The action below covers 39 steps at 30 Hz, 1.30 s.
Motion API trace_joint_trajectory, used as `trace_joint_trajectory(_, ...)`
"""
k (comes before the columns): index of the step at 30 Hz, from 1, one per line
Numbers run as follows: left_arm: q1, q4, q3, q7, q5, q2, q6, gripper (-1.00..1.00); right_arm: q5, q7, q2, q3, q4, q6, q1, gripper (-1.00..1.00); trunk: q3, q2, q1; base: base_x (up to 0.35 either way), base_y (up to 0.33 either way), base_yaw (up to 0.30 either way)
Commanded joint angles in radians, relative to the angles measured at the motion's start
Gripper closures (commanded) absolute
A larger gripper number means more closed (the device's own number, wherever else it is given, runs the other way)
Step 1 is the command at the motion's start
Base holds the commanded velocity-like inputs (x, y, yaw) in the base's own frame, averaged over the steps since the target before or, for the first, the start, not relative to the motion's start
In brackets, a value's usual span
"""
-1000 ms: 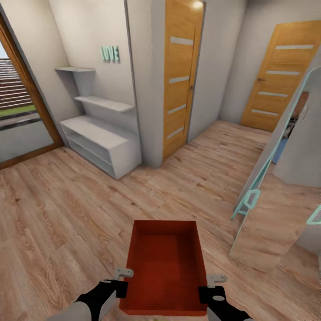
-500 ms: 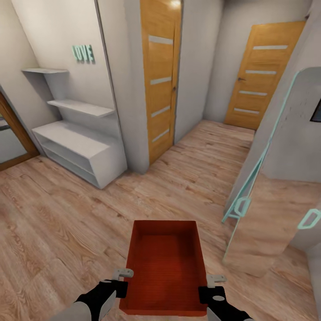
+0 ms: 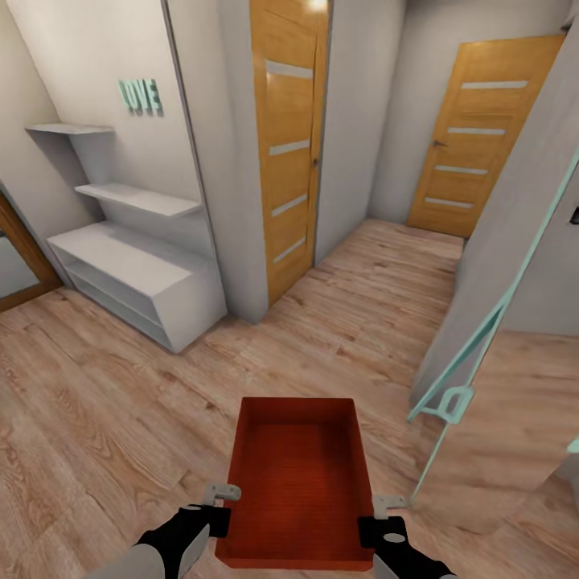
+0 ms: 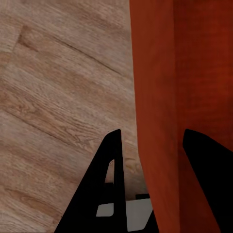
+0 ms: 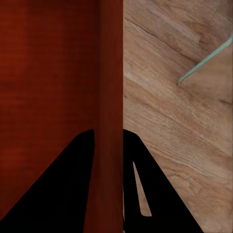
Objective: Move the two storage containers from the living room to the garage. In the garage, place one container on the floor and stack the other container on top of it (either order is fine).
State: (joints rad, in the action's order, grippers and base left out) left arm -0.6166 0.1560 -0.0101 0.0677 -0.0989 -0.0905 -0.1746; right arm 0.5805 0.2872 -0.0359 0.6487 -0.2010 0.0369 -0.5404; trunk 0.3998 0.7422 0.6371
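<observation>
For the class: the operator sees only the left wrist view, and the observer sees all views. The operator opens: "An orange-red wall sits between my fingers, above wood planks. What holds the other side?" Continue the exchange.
Observer: The right gripper has its fingers on either side of the opposite wall of the same storage container.
Operator: Is anything in it?
Observer: No, the head view shows its bottom bare.
Operator: What lies ahead?
Observer: A wood-floored hallway with two orange doors, a near door on the left and a far door at the end. A teal-framed mirror leans at the right.
</observation>
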Motion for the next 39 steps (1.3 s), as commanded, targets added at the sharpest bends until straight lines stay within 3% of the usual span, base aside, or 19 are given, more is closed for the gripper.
trace_joint_trajectory(1, 0.000, 0.002, -0.001, 0.004, -0.018, 0.000, -0.006, 1.00, 0.006, 0.006, 0.001, -0.003, 0.001, 0.006, -0.001, 1.00, 0.001, 0.001, 0.001, 0.325, 0.000, 0.000)
trace_joint_trajectory(39, 0.000, 0.002, -0.001, 0.004, -0.018, 0.000, -0.006, 1.00, 0.006, 0.006, 0.001, -0.003, 0.002, 0.006, -0.001, 1.00, 0.001, 0.001, 0.001, 0.325, 0.000, 0.000)
